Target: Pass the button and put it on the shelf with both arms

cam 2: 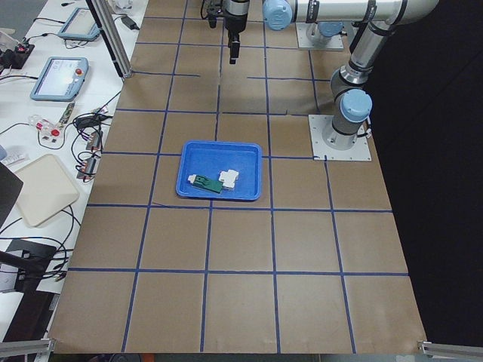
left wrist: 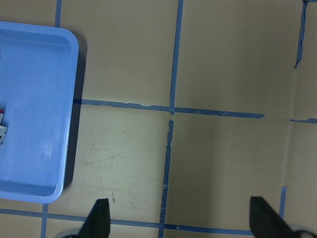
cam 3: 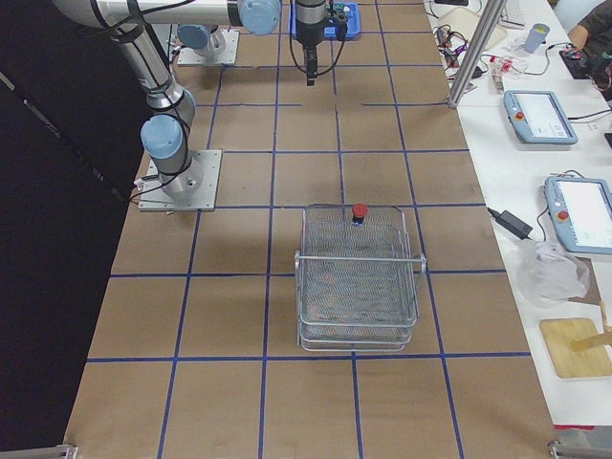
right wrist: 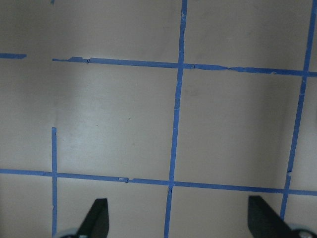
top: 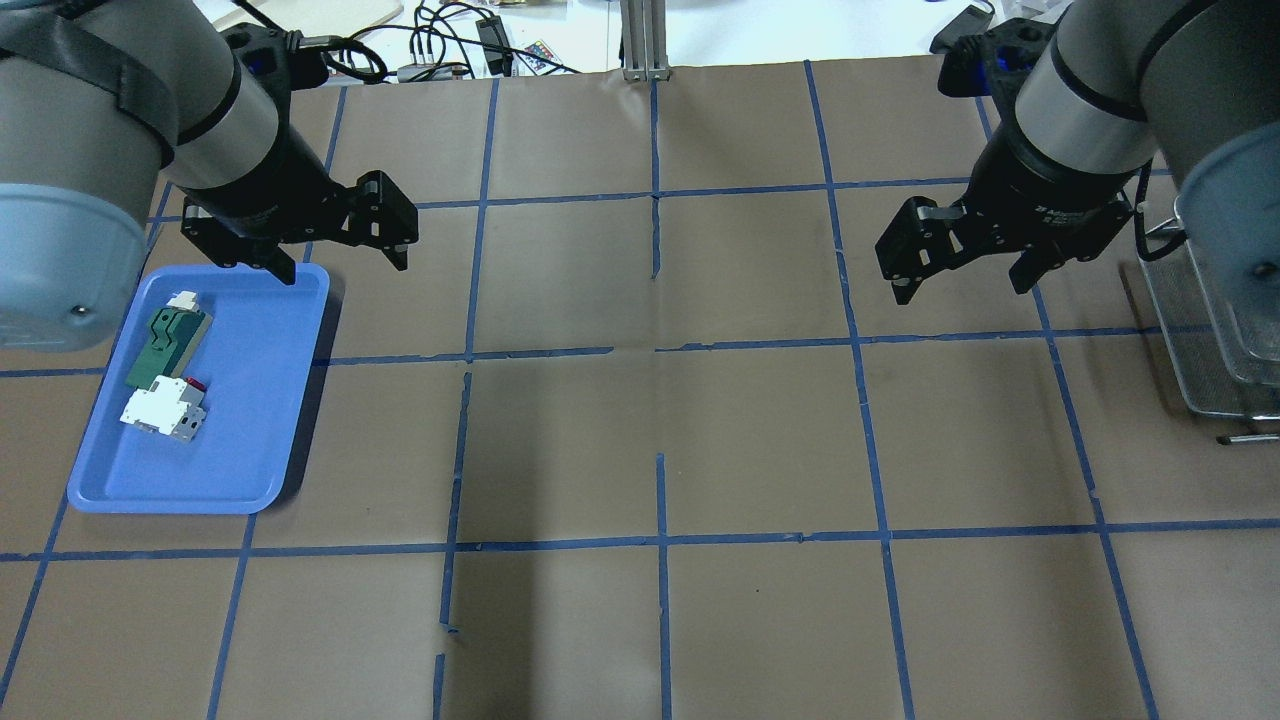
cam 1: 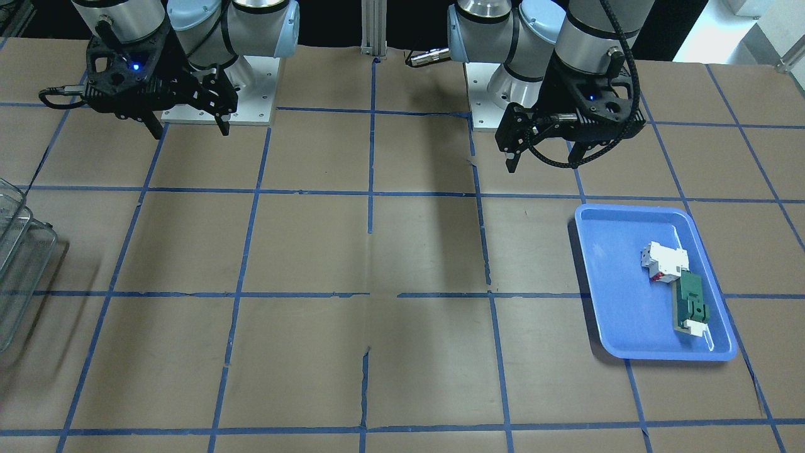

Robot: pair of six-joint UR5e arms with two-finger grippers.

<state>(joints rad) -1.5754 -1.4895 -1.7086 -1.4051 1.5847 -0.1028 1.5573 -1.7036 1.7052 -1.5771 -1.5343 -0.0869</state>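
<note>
The button (cam 3: 360, 211), with its red cap up, stands on the top tier of the see-through shelf (cam 3: 359, 277), at the end nearest the table's middle. It shows only in the exterior right view. The shelf's edge also shows in the front view (cam 1: 16, 251) and the overhead view (top: 1210, 340). My left gripper (top: 343, 262) (cam 1: 544, 162) hangs open and empty above the table, by the blue tray's far corner. My right gripper (top: 960, 290) (cam 1: 190, 132) hangs open and empty beside the shelf. Both wrist views (left wrist: 181, 220) (right wrist: 178, 220) show spread fingertips over paper, with part of the blue tray in the left one.
A blue tray (top: 250, 400) (cam 1: 604, 302) on my left holds a white-and-red block (top: 160, 410) and a flat green-and-white part (top: 165, 340). The table is brown paper with a blue tape grid. Tablets and cables lie on the side bench.
</note>
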